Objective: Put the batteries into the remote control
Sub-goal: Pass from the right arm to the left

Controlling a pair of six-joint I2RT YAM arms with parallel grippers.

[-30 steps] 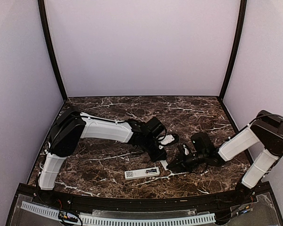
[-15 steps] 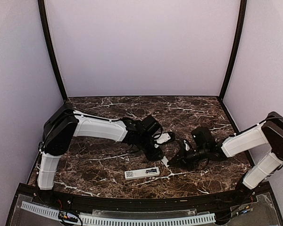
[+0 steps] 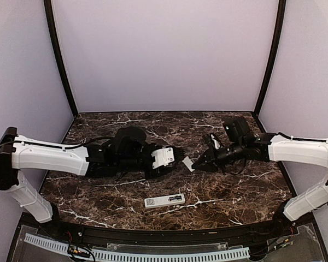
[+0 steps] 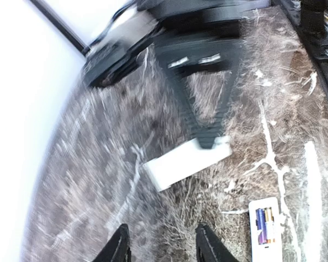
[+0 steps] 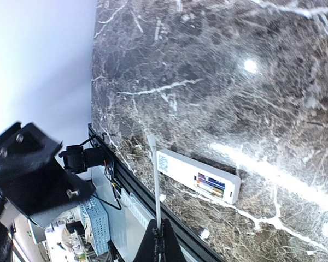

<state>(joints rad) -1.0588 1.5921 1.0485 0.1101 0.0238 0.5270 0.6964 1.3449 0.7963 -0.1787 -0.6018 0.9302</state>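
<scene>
Status: batteries look loaded. The remote (image 3: 164,201) lies back-up on the tabletop (image 3: 235,191) near the front edge, between the two arms, nothing touching it. Its compartment is open, with the batteries (image 4: 264,225) side by side inside.

Right tool (image 3: 199,162) is clamped on the cover (image 3: 188,164), a thin white plate held up off the tabletop, behind the remote and well apart from it. Left tool (image 4: 161,229) has its fingers apart and empty, hovering just beside the cover.

My read on the step: refit the cover. Next move needs the right arm to hand the cover over to the left tool. After that, bring it down toward the remote, flat and lined up with the compartment, then slide or press it home. The left tool probably has to grip the cover before the right one lets go.

Count: 1 remote, 2 batteries (as far as the wrist views show), 1 cover, 2 tools.
</scene>
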